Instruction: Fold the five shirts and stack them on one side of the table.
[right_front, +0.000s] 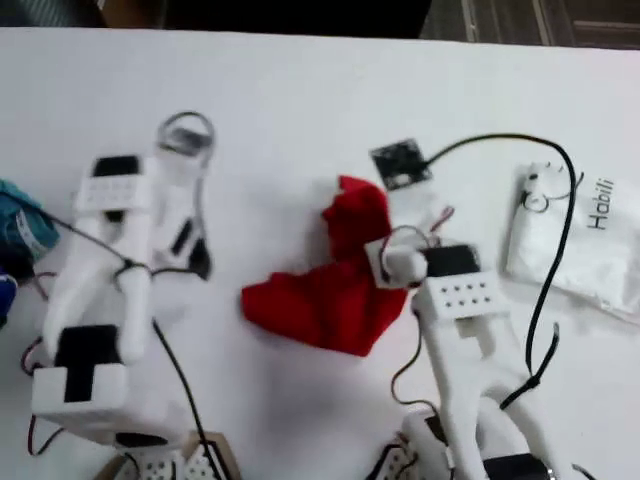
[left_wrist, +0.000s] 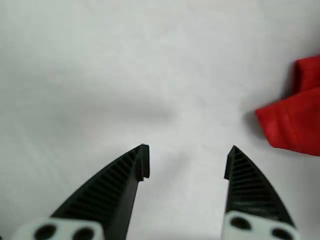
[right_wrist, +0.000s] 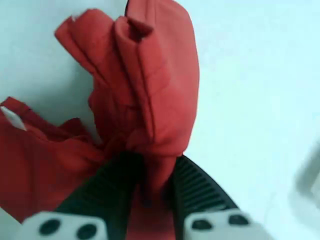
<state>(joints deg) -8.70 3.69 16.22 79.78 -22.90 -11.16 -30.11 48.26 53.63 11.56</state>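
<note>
High view: the red shirt (right_front: 335, 285) lies crumpled on the white table (right_front: 300, 90), between the two arms. A folded white shirt (right_front: 585, 245) lies well apart from it on the right arm's side. Left wrist view: the left gripper (left_wrist: 187, 160) hangs over bare table near the red shirt's edge, jaws spread and holding nothing. Right wrist view: the right gripper (right_wrist: 152, 167) is clamped on a bunched fold of the red shirt.

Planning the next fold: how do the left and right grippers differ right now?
The left gripper has open, empty jaws; the right gripper has jaws shut on the shirt. The left is over bare table, beside the shirt without touching; the right pinches bunched cloth. Both have black ribbed jaws.
</note>
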